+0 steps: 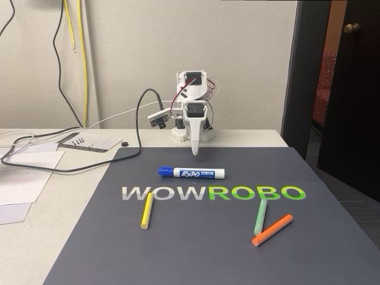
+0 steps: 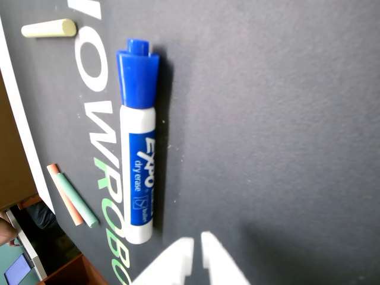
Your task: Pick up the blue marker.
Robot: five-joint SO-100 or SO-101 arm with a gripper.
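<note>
The blue marker (image 1: 191, 173) lies flat on the dark mat (image 1: 178, 255), just above the WOWROBO lettering, with its blue cap toward the left in the fixed view. My white gripper (image 1: 195, 151) points down behind it, a short way off and above the mat, not touching it. In the wrist view the marker (image 2: 141, 154) runs lengthwise left of centre, cap at the top. The gripper (image 2: 196, 240) enters from the bottom edge, its tips nearly together with nothing between them, to the right of the marker's white end.
A yellow stick (image 1: 146, 211) lies at the front left of the mat, a green stick (image 1: 260, 216) and an orange stick (image 1: 272, 230) at the front right. Papers and black cables (image 1: 35, 163) cover the table on the left. A dark door (image 1: 350, 89) stands at the right.
</note>
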